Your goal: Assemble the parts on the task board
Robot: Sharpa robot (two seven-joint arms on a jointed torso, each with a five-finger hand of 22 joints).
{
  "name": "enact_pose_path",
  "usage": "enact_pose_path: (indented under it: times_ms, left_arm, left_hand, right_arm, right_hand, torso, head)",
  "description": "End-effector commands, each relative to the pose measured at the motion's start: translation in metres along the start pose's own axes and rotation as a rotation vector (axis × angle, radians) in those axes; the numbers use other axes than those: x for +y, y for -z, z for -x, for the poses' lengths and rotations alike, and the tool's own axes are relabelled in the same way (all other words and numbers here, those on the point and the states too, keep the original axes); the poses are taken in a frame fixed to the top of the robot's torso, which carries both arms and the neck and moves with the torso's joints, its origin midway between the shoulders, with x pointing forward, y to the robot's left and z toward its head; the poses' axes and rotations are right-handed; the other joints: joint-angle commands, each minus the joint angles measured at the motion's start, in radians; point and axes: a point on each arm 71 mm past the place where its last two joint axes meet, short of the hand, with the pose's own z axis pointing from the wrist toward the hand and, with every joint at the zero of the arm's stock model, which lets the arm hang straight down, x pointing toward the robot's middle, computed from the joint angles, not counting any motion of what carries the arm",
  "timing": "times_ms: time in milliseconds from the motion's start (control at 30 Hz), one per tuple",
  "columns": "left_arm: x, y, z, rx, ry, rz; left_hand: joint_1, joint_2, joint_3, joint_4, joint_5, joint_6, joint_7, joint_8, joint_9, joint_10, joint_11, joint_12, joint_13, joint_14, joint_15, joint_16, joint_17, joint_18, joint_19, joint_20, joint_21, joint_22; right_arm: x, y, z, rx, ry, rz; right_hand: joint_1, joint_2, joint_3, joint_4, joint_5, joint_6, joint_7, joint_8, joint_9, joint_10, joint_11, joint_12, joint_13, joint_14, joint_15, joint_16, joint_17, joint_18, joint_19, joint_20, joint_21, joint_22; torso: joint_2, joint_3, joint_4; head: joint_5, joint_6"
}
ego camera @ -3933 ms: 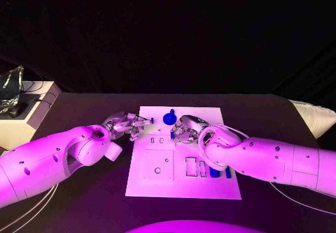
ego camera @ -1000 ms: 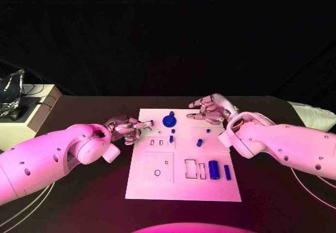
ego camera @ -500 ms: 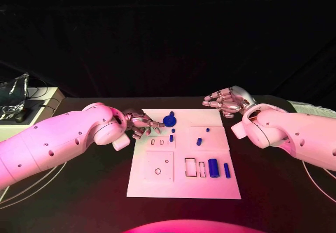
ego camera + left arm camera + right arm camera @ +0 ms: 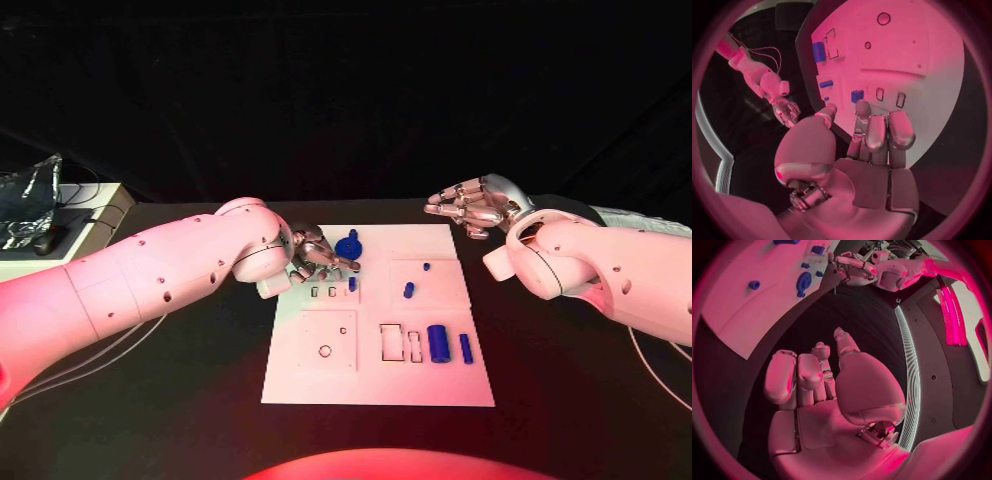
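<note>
Parts lie just beside left hand

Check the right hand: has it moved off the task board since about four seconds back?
Yes. The right hand then sat over the task board near its far middle; it now hovers off the board's far right corner, fingers loosely curled, holding nothing.

The flat white rectangular task board lay at the centre of the frame. A round dark-blue knob-like part sat near its upper edge, small blue pegs stood mid-board, and 2 upright-lying blue cylinders rested toward its lower right.
</note>
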Motion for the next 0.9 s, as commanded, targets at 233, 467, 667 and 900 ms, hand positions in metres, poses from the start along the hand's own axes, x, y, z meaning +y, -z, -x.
enact_pose_path:
  times_ms: [233,467,667,900]
  left_arm:
    - [-0.011,-0.010,-0.008,0.073,-0.129,0.042]
    - [-0.013,-0.013,-0.011,0.106,-0.159,0.054]
    - [-0.013,-0.015,-0.011,0.117,-0.165,0.060]
    - [-0.016,-0.017,-0.013,0.128,-0.144,0.055]
  left_hand:
    - [0.004,0.016,-0.004,-0.005,-0.003,-0.022,0.003,0.013,0.028,-0.018,0.000,0.006,0.013,-0.002,-0.003,-0.003,-0.004,-0.012,0.002,-0.001,-0.014,0.010]
    - [0.008,0.021,-0.001,-0.012,-0.003,-0.022,0.004,0.009,0.026,-0.020,0.001,0.004,0.014,-0.004,-0.002,-0.006,-0.006,-0.012,0.001,-0.001,-0.018,0.012]
    - [0.007,0.027,-0.003,-0.019,-0.003,-0.022,0.004,0.008,0.027,-0.020,0.001,0.004,0.013,-0.004,-0.002,-0.006,-0.006,-0.012,0.001,-0.001,-0.021,0.016]
    - [0.004,0.031,-0.002,-0.021,-0.003,-0.022,0.004,0.010,0.029,-0.022,0.001,0.002,0.012,-0.006,-0.002,-0.009,-0.008,-0.011,0.000,-0.001,-0.026,0.017]
  right_arm:
    - [0.000,-0.001,-0.001,0.021,0.016,-0.001]
    - [0.000,-0.001,-0.001,0.021,0.022,0.000]
    - [0.000,-0.001,-0.001,0.021,0.024,0.000]
    - [0.000,-0.001,-0.002,0.025,0.024,0.001]
  right_hand:
    - [-0.009,0.002,0.002,-0.004,0.002,-0.008,0.001,-0.008,0.003,0.002,0.000,-0.004,-0.002,0.002,-0.004,-0.003,-0.003,0.001,0.077,-0.004,0.001,0.157]
    - [-0.010,0.002,0.002,-0.004,0.001,-0.008,0.001,-0.011,0.003,0.002,0.000,-0.004,-0.002,0.002,-0.004,-0.004,-0.004,0.001,0.077,-0.004,0.001,0.157]
    - [-0.009,0.001,0.003,-0.004,0.000,-0.008,0.002,-0.014,0.004,0.002,0.001,-0.005,-0.002,0.002,-0.004,-0.005,-0.004,0.001,0.077,-0.003,0.001,0.157]
    - [-0.007,0.003,0.004,-0.005,0.000,-0.006,0.001,-0.016,0.005,0.002,0.000,-0.007,-0.003,0.001,-0.004,-0.006,-0.005,0.002,0.077,-0.003,-0.002,0.156]
  torso:
    - [0.002,-0.0002,-0.0006]
    - [0.002,-0.0017,-0.0004]
    - [0.002,-0.0016,0.0005]
    - [0.002,-0.0013,-0.0001]
  head:
    - [0.000,-0.005]
    - [0.000,-0.009]
    - [-0.001,-0.012]
    - [0.000,-0.014]
